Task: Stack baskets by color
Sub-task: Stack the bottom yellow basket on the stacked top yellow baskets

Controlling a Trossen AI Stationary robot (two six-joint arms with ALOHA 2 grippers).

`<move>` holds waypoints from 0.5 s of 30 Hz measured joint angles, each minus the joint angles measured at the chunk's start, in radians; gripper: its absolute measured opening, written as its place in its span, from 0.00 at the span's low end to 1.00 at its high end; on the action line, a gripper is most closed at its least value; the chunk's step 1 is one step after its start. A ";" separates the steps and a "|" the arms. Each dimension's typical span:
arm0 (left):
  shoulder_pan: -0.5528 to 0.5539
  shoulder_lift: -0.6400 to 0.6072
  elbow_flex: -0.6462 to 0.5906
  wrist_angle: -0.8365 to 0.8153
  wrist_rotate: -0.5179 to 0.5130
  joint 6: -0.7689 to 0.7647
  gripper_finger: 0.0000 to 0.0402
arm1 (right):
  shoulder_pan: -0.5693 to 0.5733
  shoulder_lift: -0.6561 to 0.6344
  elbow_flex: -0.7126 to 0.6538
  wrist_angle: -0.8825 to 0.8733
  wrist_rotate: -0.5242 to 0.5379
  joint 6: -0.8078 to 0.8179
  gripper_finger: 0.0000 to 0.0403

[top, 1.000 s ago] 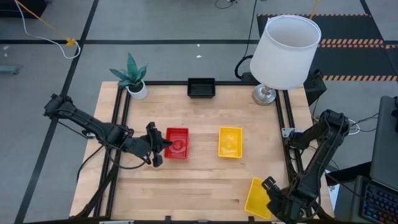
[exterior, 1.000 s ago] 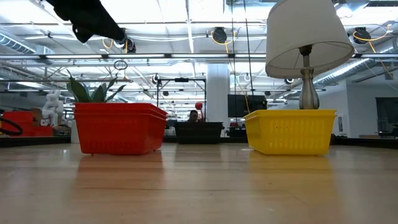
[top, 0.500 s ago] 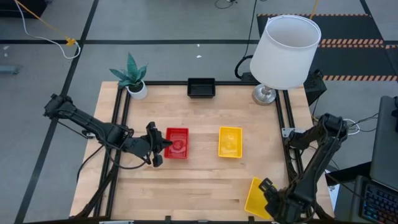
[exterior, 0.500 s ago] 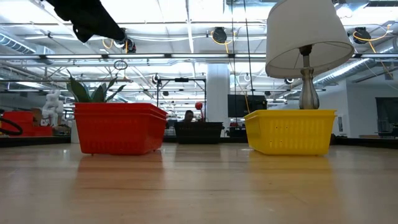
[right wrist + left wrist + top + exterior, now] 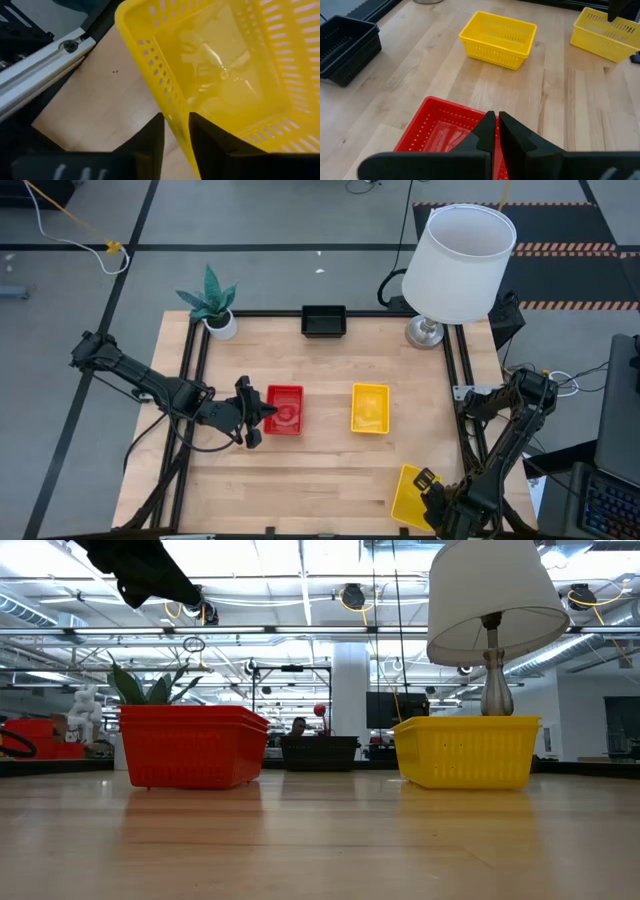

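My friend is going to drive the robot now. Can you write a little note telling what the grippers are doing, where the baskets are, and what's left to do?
Left gripper: shut, holding nothing, hovering at the red baskets mid-table.
Right gripper: its fingers sit either side of the wall of a loose yellow basket at the table's near right corner.
Other yellow baskets: mid-table, right of the red ones.
Black baskets: stacked at the far edge.
Done: red and black look stacked.
Left: carry the loose yellow basket over and drop it into the yellow stack.

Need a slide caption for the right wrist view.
Right gripper straddling the wall of a yellow basket at the wooden table's edge.
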 joint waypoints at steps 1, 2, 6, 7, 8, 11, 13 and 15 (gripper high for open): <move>0.000 0.000 0.000 0.000 0.000 0.000 0.06 | 0.000 0.000 0.000 0.000 0.000 -0.007 0.19; 0.000 0.000 0.000 0.000 0.000 0.000 0.06 | 0.000 0.000 0.000 0.000 0.000 -0.012 0.17; 0.000 0.000 0.000 0.000 0.000 0.000 0.06 | 0.000 0.000 0.000 0.000 0.000 -0.032 0.10; 0.000 0.000 0.000 0.000 0.000 0.000 0.06 | 0.000 0.000 0.000 0.000 0.000 -0.041 0.08; 0.000 0.000 0.000 0.000 0.000 0.000 0.06 | 0.000 0.000 0.000 0.000 0.000 -0.049 0.06; 0.000 0.000 0.000 0.000 0.000 0.000 0.06 | 0.000 -0.002 0.000 -0.001 0.001 -0.066 0.02; 0.000 0.000 0.000 0.000 0.000 0.000 0.06 | 0.000 -0.004 0.000 -0.001 0.015 -0.069 0.02; 0.000 0.000 0.000 0.000 0.000 0.000 0.06 | -0.001 -0.010 0.000 -0.001 0.034 -0.065 0.03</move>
